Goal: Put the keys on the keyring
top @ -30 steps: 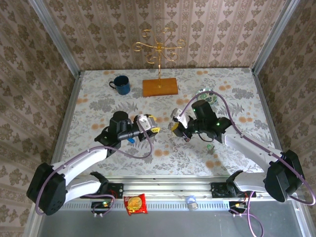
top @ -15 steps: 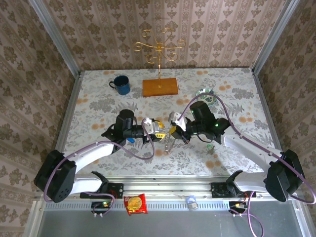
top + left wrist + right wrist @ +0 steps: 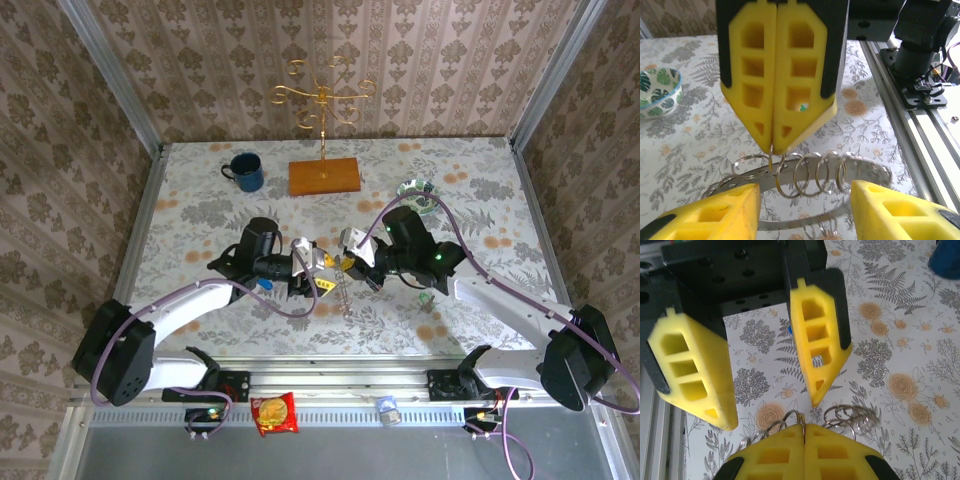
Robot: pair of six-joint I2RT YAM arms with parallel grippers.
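The keyring [image 3: 865,167], a flat grey metal band strung with several small wire loops, hangs in the air over the table middle [image 3: 345,292]. My right gripper [image 3: 804,427] is shut on one of those wire loops, and in the left wrist view its yellow fingers [image 3: 775,80] pinch the loop from above. My left gripper [image 3: 805,207] is open, with one finger on each side of the band and just below it; I cannot tell whether it touches. A small blue key [image 3: 263,284] lies under the left arm. A greenish key [image 3: 426,297] lies beside the right arm.
A patterned green bowl [image 3: 416,188] stands behind the right arm and shows again as the bowl [image 3: 655,92]. A blue mug [image 3: 245,172] and a gold hook stand on a wooden base [image 3: 324,176] are at the back. A snack packet [image 3: 273,412] lies on the near rail.
My left arm has swung right until its gripper faces the right one, and its fingers now flank the hanging keyring. The right gripper has shifted slightly left, still shut.
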